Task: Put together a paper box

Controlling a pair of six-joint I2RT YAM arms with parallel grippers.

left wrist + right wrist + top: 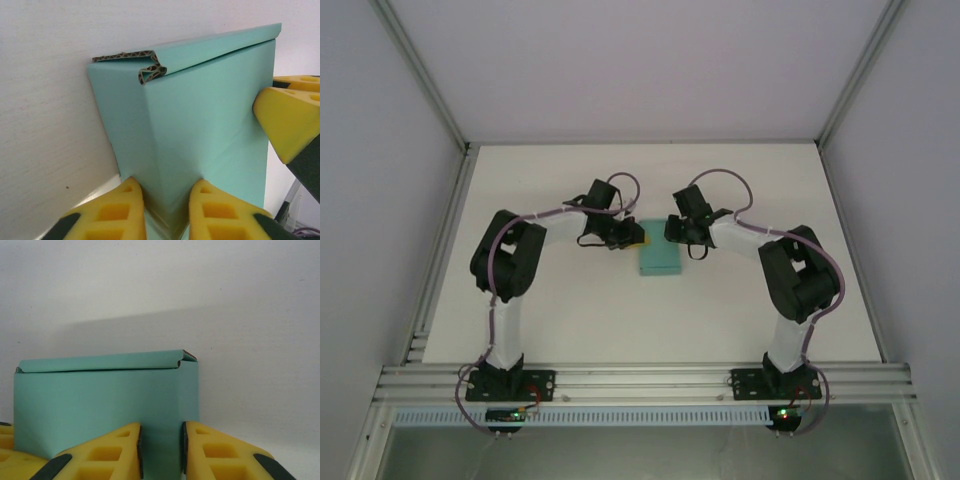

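The paper box [660, 262] is a small closed teal-green box lying on the white table [570, 320] between the two arms. My left gripper [628, 236] is at its left side. In the left wrist view, the box [210, 115] pokes one edge into the narrow gap of the left gripper [165, 185], and both yellow fingertips touch its faces. My right gripper [682, 238] is at the far right corner. Seen from the right wrist, the right gripper [161, 427] stands slightly apart against the box [100, 400] near its right end. One of the right gripper's fingers [287, 117] is at the box's right side.
Rolled corrugated edges show at the box's lid fold [150, 70]. Aluminium rails [640, 380] run along the table's near edge, where the arm bases are bolted. Pale enclosure walls [380, 200] close in the left and right sides.
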